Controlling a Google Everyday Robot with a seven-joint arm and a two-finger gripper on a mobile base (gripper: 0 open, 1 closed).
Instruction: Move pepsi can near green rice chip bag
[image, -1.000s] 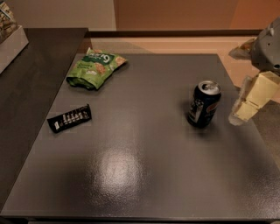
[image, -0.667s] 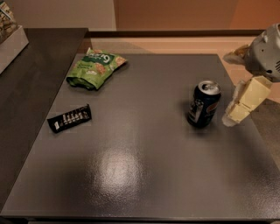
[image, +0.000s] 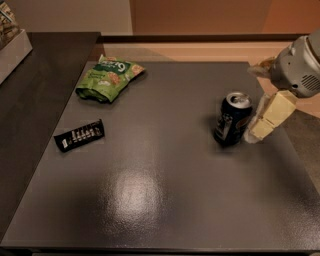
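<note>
Toward 3 o'clock on the dark grey table (image: 165, 200) stands the pepsi can (image: 231, 122), upright, silver top up, its logo turned to the right. The gripper (image: 257, 131) is at 3 o'clock of the can, slanting down from the grey wrist housing (image: 297, 65) at the can's 2 o'clock, its cream tip low and just beside the can's lower right side. Whether it touches the can cannot be told, but the tool is spread.

Compared with a second ago, the gripper has slid toward 9 o'clock. Then a clear strip of table lay between its tip and the can; that strip narrowed in the next picture, and now it has all but closed. The wrist housing has come along the same way and reaches further into view. The can has not shifted or tipped.

The green rice chip bag (image: 107, 77) lies flat at about 10 o'clock on the table, well apart from the can, in the same spot and pose as before. A flat black wrapper bar (image: 80, 135) lies at 9 o'clock, near the left edge, at 7 o'clock of the bag, also unmoved. Past the table's left edge runs a darker counter (image: 30, 110) with a white box (image: 12, 50) at its far end.
</note>
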